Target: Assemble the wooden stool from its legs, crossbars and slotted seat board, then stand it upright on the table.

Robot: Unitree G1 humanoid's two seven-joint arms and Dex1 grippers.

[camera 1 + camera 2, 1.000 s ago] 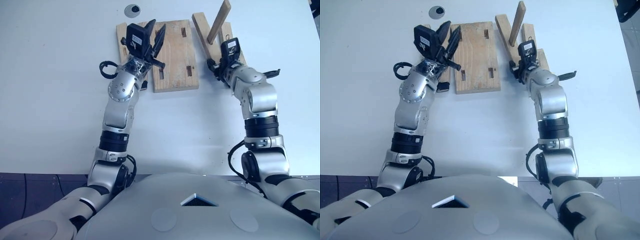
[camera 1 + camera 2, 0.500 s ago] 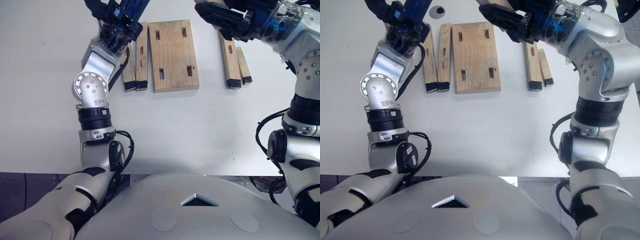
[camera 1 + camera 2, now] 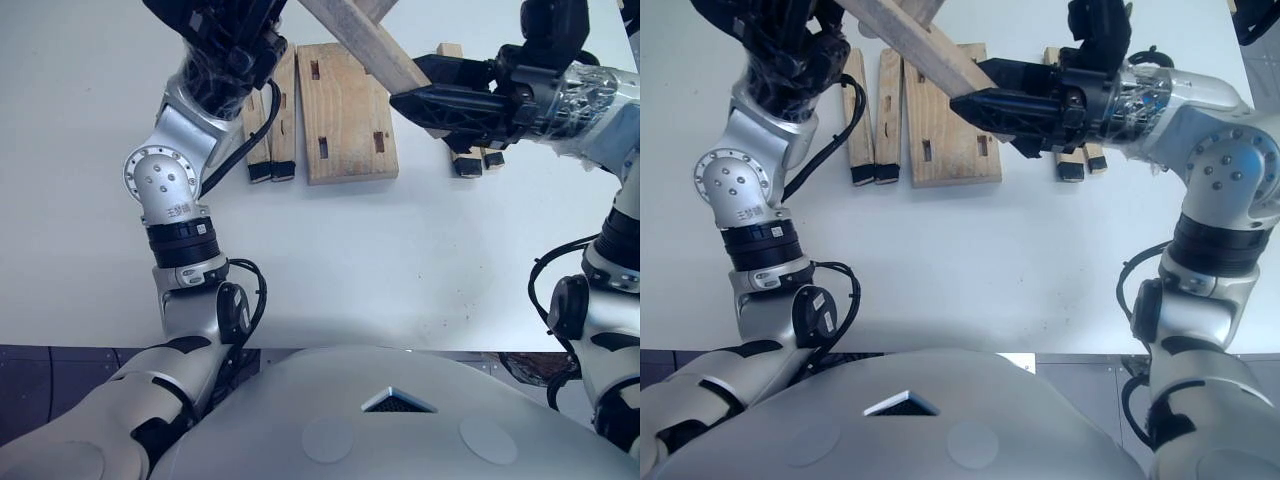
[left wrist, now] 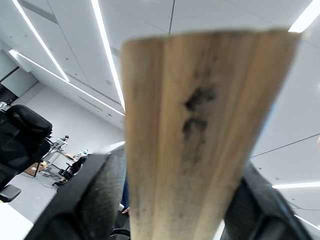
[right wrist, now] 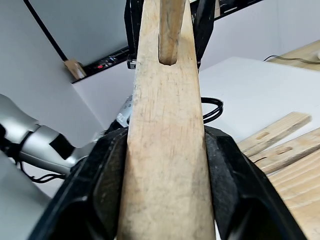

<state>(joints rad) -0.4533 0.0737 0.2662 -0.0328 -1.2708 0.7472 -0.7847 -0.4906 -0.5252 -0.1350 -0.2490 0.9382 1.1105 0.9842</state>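
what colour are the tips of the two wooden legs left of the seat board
Black tips on the pale wooden legs; left eye view.

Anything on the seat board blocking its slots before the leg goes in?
Nothing visible lies on the seat board. Three slots show open. The fourth, far right, is hidden behind the leg, which the right claw holds in the air above it.
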